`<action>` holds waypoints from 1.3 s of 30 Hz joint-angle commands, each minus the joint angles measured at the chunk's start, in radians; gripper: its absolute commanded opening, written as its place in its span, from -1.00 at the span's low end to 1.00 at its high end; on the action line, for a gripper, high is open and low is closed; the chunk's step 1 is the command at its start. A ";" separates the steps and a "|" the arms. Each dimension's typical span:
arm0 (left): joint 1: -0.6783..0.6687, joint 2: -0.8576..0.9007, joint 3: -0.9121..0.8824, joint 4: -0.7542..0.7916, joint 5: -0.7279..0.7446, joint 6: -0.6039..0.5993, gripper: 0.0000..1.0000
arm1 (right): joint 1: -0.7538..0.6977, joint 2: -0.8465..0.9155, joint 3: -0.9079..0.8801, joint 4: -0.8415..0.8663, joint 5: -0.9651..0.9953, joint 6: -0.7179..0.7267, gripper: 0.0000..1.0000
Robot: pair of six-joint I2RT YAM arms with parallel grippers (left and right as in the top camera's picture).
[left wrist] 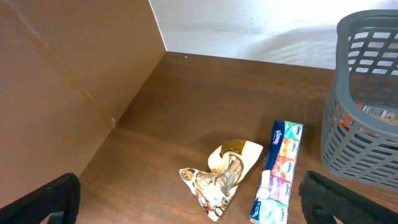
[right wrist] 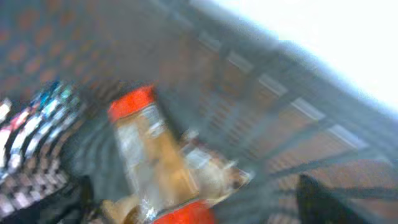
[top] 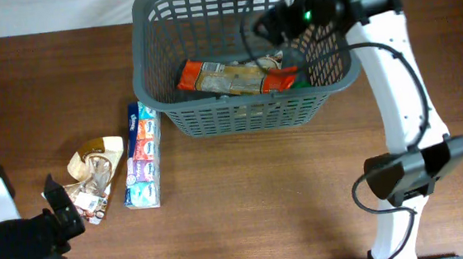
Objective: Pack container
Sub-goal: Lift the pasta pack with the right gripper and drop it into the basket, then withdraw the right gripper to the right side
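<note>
Left pincer (left wrist: pixel 193 208), right pincer (right wrist: pixel 196 205) wide; container (top: pixel 239 116) holds one orange packet (top: pixel 236 77); two loose packets (top: pixel 143 157) outside.

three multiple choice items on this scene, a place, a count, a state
1. The red-ended packet is: A on the table; B in the container; C in a gripper.
2. Items on the table outside it: A one; B two; C four.
3. The left gripper is: A open, empty; B shut on a bottle; C out of view.
Key: 1 B, it lies on the container's floor; 2 B, tissue pack and pouch; 3 A, fingers wide apart, holding nothing.
</note>
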 commanded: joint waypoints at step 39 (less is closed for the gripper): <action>0.000 0.000 0.001 0.000 -0.003 0.002 0.99 | -0.682 -0.003 -0.107 -0.452 0.679 0.727 0.97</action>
